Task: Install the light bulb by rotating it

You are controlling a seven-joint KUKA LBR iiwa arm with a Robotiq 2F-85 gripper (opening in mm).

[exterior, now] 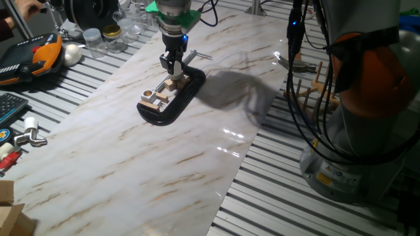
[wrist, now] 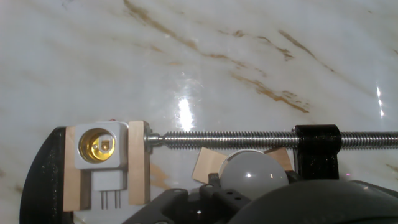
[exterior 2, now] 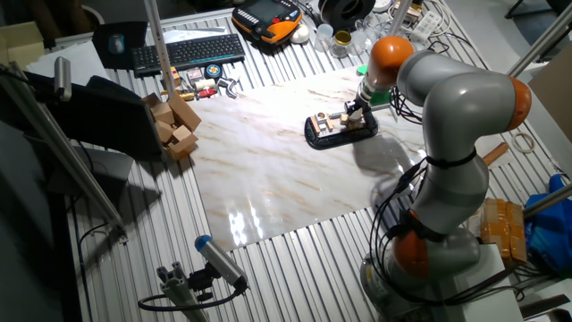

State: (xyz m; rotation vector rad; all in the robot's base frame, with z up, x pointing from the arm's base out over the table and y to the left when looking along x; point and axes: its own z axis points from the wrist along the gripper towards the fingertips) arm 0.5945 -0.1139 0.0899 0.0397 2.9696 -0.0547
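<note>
Hand (exterior: 174,65) hangs straight down over the far end of the black clamp (exterior: 172,98), which lies flat on the marble-patterned surface (exterior: 131,170). Its fingers are drawn in narrow around the light bulb (wrist: 254,169); in the hand view the frosted round glass sits right at the bottom edge, tucked against the dark body of the hand. From that fixed view the bulb shows as a small white spot between the fingertips, just above the wooden blocks (exterior: 172,84) in the clamp.

Bulb's screw base is hidden.

Socket (wrist: 99,145): white housing with a brass-coloured threaded hole, open and facing up, pinned between 2 wooden pads at one end of the clamp. The clamp's threaded rod (wrist: 249,139) runs from it past the bulb. Bulb is apart from the socket, along the rod.
</note>
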